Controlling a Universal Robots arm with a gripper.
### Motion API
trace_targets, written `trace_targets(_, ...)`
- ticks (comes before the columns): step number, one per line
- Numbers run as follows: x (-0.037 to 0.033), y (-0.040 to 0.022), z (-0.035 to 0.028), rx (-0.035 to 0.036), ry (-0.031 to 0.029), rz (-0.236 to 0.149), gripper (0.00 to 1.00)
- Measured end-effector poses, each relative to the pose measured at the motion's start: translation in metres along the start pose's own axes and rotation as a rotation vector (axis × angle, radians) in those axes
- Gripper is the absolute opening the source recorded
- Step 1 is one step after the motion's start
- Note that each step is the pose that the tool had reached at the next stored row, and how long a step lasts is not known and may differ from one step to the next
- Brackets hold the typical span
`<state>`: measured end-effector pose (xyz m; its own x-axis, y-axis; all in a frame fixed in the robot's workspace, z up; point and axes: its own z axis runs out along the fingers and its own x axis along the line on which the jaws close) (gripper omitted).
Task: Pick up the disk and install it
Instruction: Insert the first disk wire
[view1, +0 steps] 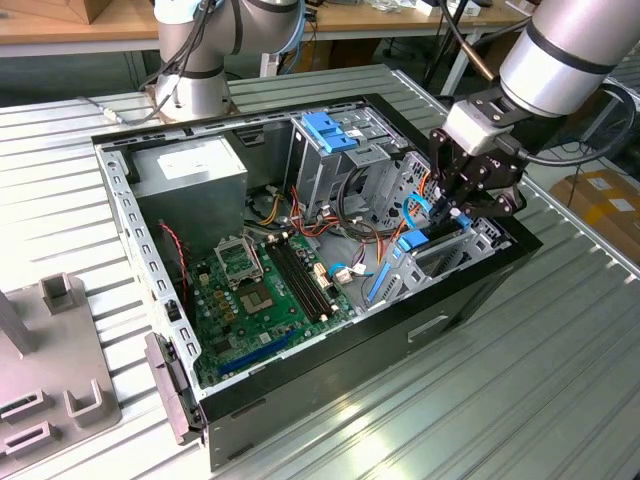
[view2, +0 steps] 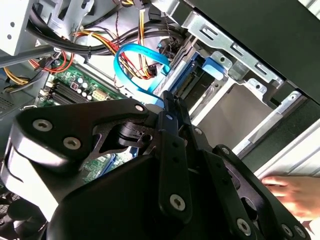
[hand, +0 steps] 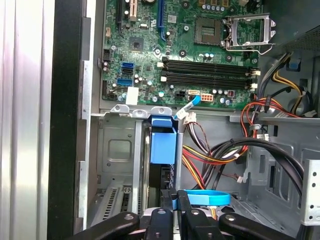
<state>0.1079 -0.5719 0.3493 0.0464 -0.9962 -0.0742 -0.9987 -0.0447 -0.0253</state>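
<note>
One disk (hand: 163, 142) on edge in the drive bay (hand: 117, 150), right at the tips of the gripper (hand: 175, 197).

Set in the corner of the one open computer case (view1: 330, 385) on the exterior view's right, just beside one looped blue cable (hand: 205, 197). Long axis in line from the fingertips toward the one motherboard (hand: 175, 35), blue carrier end nearest the board, narrow edge facing the open side of the case. Fingers drawn together, a mere slit between the tips, close against the disk's near end; no telling whether anything is pinched there. Elsewhere in the case, in the exterior view: one grey power-supply box (view1: 190, 175) and one metal cage (view1: 328, 130) with a blue cap. One person's hand (view2: 292, 192) beside the case's outer wall in the second wrist view.
</note>
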Motion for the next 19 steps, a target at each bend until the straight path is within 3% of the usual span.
trace_targets(3, 0.0013, 0.0001, 0.0006, 0.0003, -0.0055, 0.0, 0.16)
trace_targets(8, 0.005, 0.0002, 0.0004, 0.0004, -0.0066, 0.0, 0.16)
trace_targets(9, 0.005, 0.0002, 0.0005, 0.0006, -0.0116, 0.0, 0.16)
trace_targets(10, 0.005, 0.0002, 0.0005, 0.0011, -0.0222, 0.0, 0.16)
trace_targets(11, 0.005, 0.0003, 0.0006, 0.0014, -0.0292, 0.001, 0.16)
trace_targets(12, 0.0051, 0.0002, 0.0004, 0.0016, -0.0321, 0.001, 0.16)
trace_targets(16, 0.0056, 0.0003, 0.0005, 0.0014, -0.0303, 0.001, 0.16)
trace_targets(19, 0.0055, 0.0002, 0.0005, 0.0007, -0.0147, 0.0, 0.16)
